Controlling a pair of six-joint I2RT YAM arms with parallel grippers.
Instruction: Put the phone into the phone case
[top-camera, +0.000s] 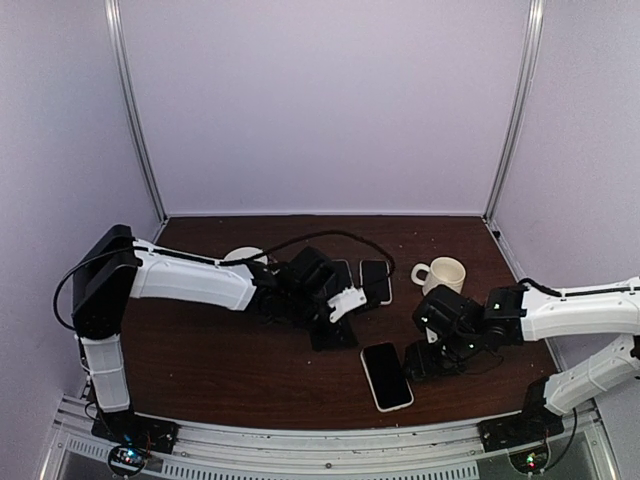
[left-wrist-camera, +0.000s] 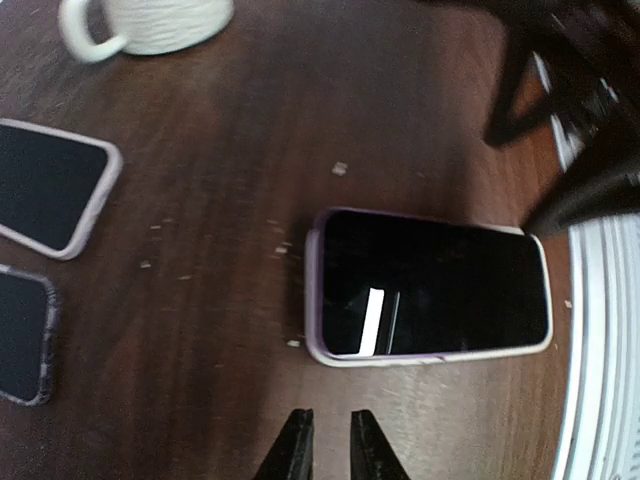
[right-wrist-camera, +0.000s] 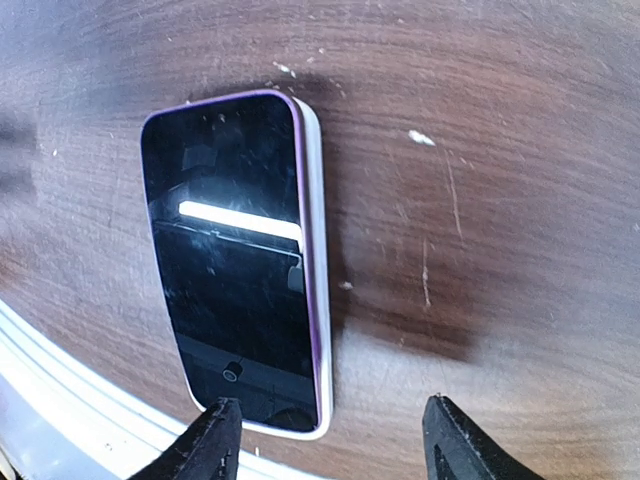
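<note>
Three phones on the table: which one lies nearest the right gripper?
The lone phone near the front edge, close beside the right gripper. The other two lie side by side farther back, near the mug.

The lilac phone only partly in its white case (top-camera: 386, 376) lies on the dark wooden table (top-camera: 230, 370) near the front edge, with the right gripper (top-camera: 420, 362) just to its right and the left gripper (top-camera: 333, 337) behind it to the left. A pale-rimmed cased phone (top-camera: 376, 282) and a dark-rimmed cased phone (top-camera: 343, 275) lie side by side behind the left gripper. The cream ceramic mug (top-camera: 446, 274) stands to the right of them.
</note>
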